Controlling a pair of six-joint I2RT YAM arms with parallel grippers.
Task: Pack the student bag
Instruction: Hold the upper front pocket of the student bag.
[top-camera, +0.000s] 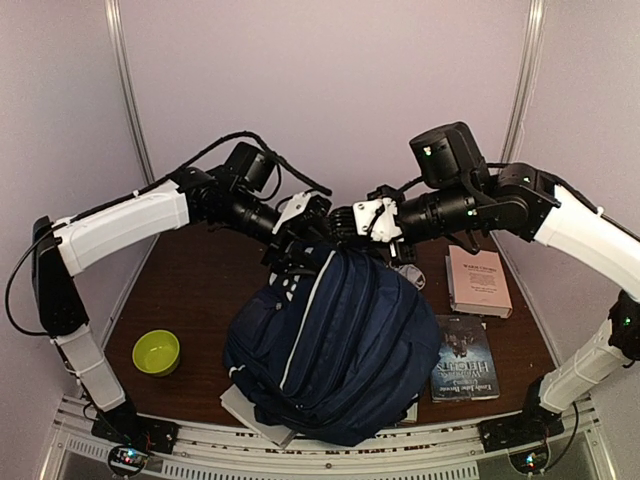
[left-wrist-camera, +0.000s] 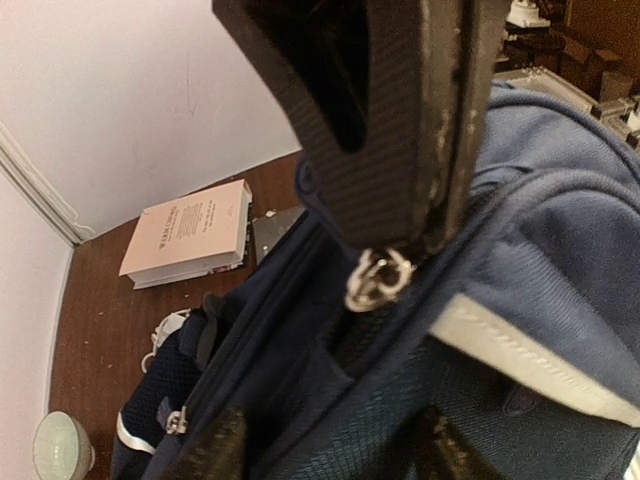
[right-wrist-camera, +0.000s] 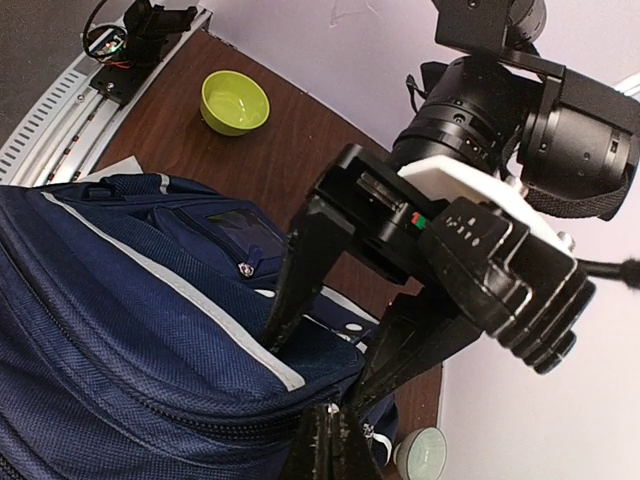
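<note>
On the counter (top-camera: 200, 280), reading from the left, a green bowl (top-camera: 157, 352) is sitting alone, well apart from the load. Next, the left tool (right-wrist-camera: 316, 368) is reaching in over the bag's top edge. Its jaws are standing apart and straddling a fold of fabric, so it is released and gripping nothing. At centre, the student bag (top-camera: 330, 350) is lying slumped and bulging at the near middle of the counter, with its top end raised toward both tools. The right tool (left-wrist-camera: 400, 230) is meeting it there, clenched on the bag at the zip line, and the metal zip pull (left-wrist-camera: 375, 280) is hanging directly under its tips. At the right, a pale book (top-camera: 478, 282) and a dark book (top-camera: 463, 357) are lying flat, just beside the bag. The bag is judged to be soft and limp: its panels are folding rather than holding shape, and the mouth is likely to sag shut unless both tools are holding it apart. The woven cloth is probably not slippery, but a broad panel is offering little to pinch. Hold is best taken at the zip pull, the piped seam edge or the top handle.
</note>
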